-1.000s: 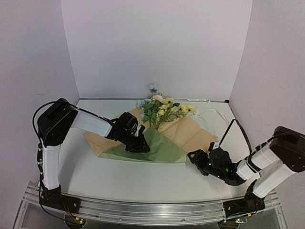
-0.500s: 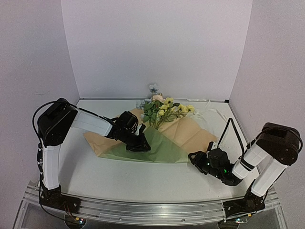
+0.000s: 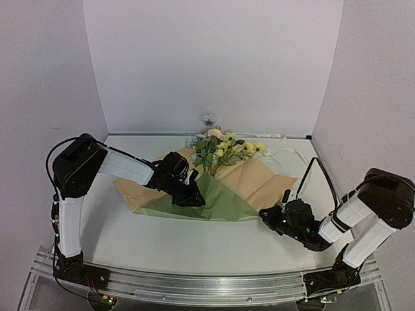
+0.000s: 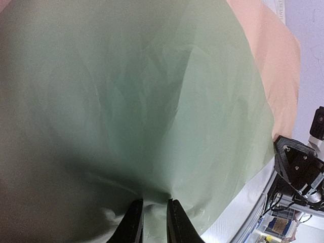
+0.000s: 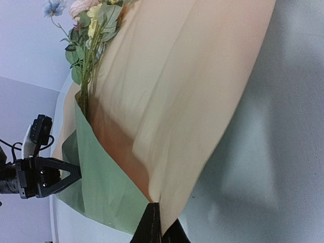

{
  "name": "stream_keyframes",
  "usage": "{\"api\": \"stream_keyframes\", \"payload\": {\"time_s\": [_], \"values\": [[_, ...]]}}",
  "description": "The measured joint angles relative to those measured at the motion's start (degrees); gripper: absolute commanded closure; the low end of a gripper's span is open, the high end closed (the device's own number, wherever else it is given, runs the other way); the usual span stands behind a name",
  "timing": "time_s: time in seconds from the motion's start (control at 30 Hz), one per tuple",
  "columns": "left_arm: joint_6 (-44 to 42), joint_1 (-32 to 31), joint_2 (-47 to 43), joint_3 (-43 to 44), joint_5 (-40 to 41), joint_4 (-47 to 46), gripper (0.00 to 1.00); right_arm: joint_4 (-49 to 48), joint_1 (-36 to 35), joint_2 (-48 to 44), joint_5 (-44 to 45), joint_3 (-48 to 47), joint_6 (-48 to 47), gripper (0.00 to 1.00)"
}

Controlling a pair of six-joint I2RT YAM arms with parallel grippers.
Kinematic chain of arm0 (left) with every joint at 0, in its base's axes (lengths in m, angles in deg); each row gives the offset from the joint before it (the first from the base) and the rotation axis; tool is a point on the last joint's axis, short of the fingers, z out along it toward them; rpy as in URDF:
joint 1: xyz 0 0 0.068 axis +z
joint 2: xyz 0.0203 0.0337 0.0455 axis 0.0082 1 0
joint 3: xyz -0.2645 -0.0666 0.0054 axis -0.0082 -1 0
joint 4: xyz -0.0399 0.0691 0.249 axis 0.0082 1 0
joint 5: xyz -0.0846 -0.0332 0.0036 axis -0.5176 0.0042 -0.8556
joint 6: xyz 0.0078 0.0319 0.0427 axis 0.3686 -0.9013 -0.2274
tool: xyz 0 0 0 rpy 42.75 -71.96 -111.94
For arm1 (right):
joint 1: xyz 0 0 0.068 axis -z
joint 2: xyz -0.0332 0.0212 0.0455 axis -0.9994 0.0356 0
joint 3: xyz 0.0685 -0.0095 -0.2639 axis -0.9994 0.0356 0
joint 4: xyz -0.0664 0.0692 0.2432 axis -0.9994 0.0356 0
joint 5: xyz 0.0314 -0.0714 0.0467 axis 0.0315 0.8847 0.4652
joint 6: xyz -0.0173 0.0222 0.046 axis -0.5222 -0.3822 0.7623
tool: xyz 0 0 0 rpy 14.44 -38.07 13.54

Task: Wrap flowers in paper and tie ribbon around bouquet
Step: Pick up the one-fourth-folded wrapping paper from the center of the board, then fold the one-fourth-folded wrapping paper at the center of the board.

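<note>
The flowers [image 3: 224, 148] lie at the back of the paper [image 3: 259, 178], blooms pointing away; the right wrist view shows them too [image 5: 91, 30]. The sheet is peach on one face and olive green on the other, and a green flap [image 3: 220, 202] is folded over the stems. My left gripper [image 3: 193, 198] rests on that flap, its jaws nearly together with a gap between them and no paper pinched. My right gripper [image 3: 264, 212] is shut on the peach sheet's near right corner [image 5: 161, 215], which rises a little off the table.
A pale ribbon [image 3: 290, 154] lies on the table behind the paper at the back right. White walls close in the back and both sides. The left arm's black gripper [image 5: 45, 177] shows at the left of the right wrist view.
The right gripper has closed on the corner of the paper, and its arm has shifted slightly. The left gripper, the flowers and the green flap have stayed put.
</note>
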Motion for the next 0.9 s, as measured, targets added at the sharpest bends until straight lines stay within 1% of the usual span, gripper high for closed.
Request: {"api": "stream_keyframes", "payload": {"time_s": [0.27, 0.43, 0.67, 0.9], "values": [[0.47, 0.00, -0.09, 0.23, -2.51, -0.14, 0.79, 14.97, -1.46, -10.62, 1.56, -6.36, -4.78, 1.00], [1.61, -0.04, -1.14, 1.12, -5.15, -0.71, 0.78, 20.96, -2.75, -11.39, 3.07, -8.94, -6.60, 1.00], [3.01, -1.44, -1.30, 2.90, -9.20, -2.99, 0.81, 28.65, -4.15, -11.39, 5.55, -11.65, -7.92, 1.00], [3.04, -4.39, 3.25, 9.50, -12.72, -3.57, 0.81, 33.77, -5.18, -11.41, 7.65, -15.19, -8.49, 1.00]]}}
